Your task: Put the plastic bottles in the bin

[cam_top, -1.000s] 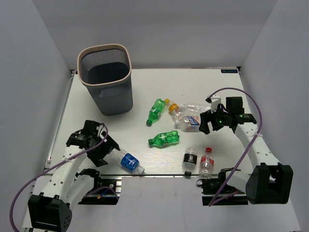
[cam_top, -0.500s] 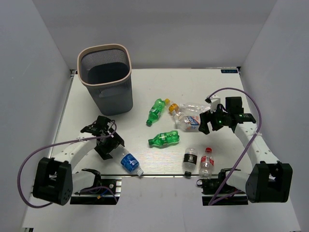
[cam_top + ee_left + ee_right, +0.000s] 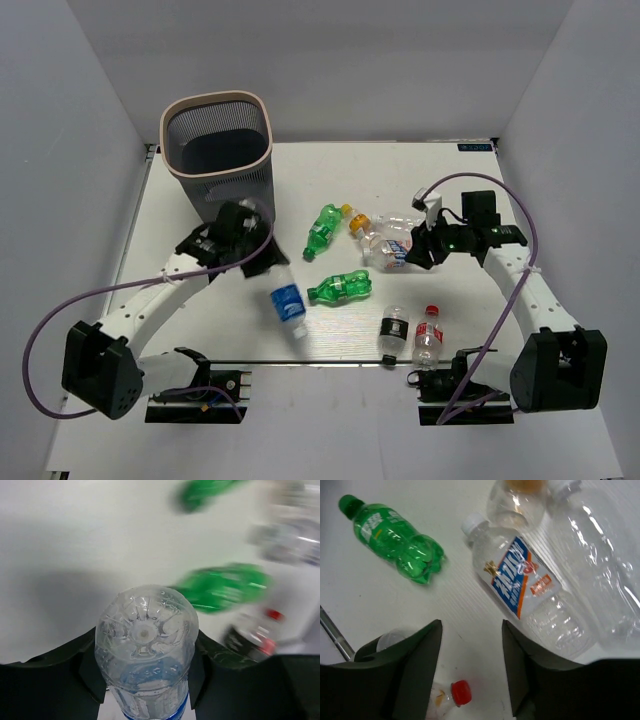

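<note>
My left gripper (image 3: 262, 264) is shut on a clear blue-labelled bottle (image 3: 287, 303), held off the table in front of the bin (image 3: 205, 190), cap pointing down. In the left wrist view its ribbed base (image 3: 145, 630) sits squeezed between both fingers. My right gripper (image 3: 417, 249) hovers open beside a blue-and-orange labelled bottle (image 3: 522, 582) and a larger clear bottle (image 3: 600, 580). Nothing is held between its fingers (image 3: 417, 670). Two green bottles (image 3: 322, 230) (image 3: 340, 288) lie mid-table. A black-labelled bottle (image 3: 393, 330) and a red-capped bottle (image 3: 428, 336) lie near the front edge.
An orange-capped clear bottle (image 3: 356, 218) lies against the cluster under my right gripper. The bin stands at the far left, open top, pale rim (image 3: 217, 98). White walls enclose the table on three sides.
My left gripper closed on the blue-labelled bottle near the front edge, lifted it and swung up and right toward the bin. My right gripper shifted slightly left over the clear bottles, jaws narrower.
</note>
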Robot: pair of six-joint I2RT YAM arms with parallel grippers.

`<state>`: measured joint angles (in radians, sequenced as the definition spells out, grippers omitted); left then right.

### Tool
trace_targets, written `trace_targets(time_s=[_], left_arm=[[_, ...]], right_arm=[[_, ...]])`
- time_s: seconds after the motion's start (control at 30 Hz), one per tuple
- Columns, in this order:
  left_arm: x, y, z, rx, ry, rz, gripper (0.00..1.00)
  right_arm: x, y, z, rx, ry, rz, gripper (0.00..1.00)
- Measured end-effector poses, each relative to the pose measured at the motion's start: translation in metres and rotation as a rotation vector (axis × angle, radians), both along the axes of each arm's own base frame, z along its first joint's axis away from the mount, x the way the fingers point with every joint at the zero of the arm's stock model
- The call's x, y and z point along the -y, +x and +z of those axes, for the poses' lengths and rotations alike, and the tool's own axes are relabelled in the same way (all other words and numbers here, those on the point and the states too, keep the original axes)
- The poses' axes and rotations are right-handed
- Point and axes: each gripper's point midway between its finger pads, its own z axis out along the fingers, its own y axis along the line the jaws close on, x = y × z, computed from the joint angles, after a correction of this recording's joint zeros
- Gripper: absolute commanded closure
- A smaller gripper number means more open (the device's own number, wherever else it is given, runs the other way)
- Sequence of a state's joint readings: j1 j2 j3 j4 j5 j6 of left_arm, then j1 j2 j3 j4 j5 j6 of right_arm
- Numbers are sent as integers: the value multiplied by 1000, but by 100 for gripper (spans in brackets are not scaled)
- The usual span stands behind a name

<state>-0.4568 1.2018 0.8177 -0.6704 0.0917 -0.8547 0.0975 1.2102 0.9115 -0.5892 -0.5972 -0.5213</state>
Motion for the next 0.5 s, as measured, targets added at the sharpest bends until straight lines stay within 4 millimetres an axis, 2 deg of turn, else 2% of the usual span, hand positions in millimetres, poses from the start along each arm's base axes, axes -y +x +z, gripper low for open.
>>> trace_targets(time_s=[0.03, 0.07, 0.17, 0.27, 0.4, 0.5], left_arm=[[14, 9, 23, 65, -38, -57, 97], [30, 21, 54, 150, -89, -113, 98], [65, 46, 146, 393, -205, -242, 99], [83, 70, 233, 613, -265, -302, 99], [96, 112, 334, 873, -278, -290, 100], [89, 143, 371, 978, -220, -210, 100]], right_arm=[[-4, -1, 3, 18, 7, 28, 56], [-7, -3, 6, 33, 15, 53, 72], [-17, -5, 12, 52, 38, 100, 88], [-22, -4, 18, 63, 58, 112, 90], [-26, 0, 23, 84, 64, 114, 90], [-26, 1, 23, 87, 61, 109, 90]])
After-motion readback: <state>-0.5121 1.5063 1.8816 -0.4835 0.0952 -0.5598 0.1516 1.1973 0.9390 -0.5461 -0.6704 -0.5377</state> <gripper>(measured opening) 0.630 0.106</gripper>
